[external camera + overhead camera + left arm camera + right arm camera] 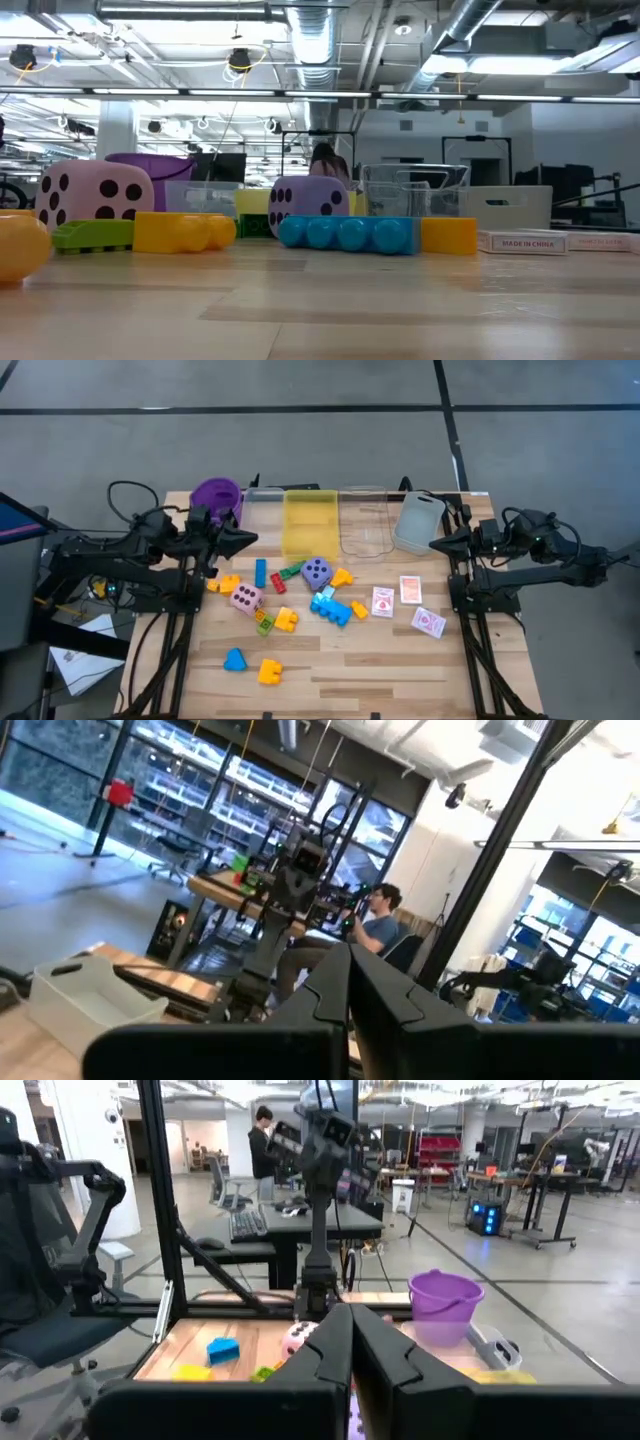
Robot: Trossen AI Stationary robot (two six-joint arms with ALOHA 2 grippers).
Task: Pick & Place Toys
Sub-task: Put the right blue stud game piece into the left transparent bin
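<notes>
Nearest the front edge of my table [400, 680] lie a blue block [234, 659] and a yellow block [270, 672], apart from the main scatter. Farther in, the toys bunch around the middle: the pink die [247, 598] sits beside a green block [265, 624] and another yellow block [286, 619], a long light-blue block [330, 607] lies just in front of the purple die [318, 571], and three red-patterned cards [383, 601] lie spread toward my right side. From table height the pink die [95, 196] and purple die [308, 199] stand above the row of blocks. Behind the toys, along the far edge, stand the round purple cup [216, 495], a yellow tray [308, 522], a clear tray [364, 520] and a grey tray [420, 523]. My left gripper [248, 538] is held high over the table's left side, near the purple cup, its fingers [330, 995] pressed together on nothing. My right gripper [438, 544] waits at the right side by the grey tray, fingers [335, 1345] likewise pressed together and carrying nothing. Beyond the table, a person [378, 925] sits at a desk in the room.
</notes>
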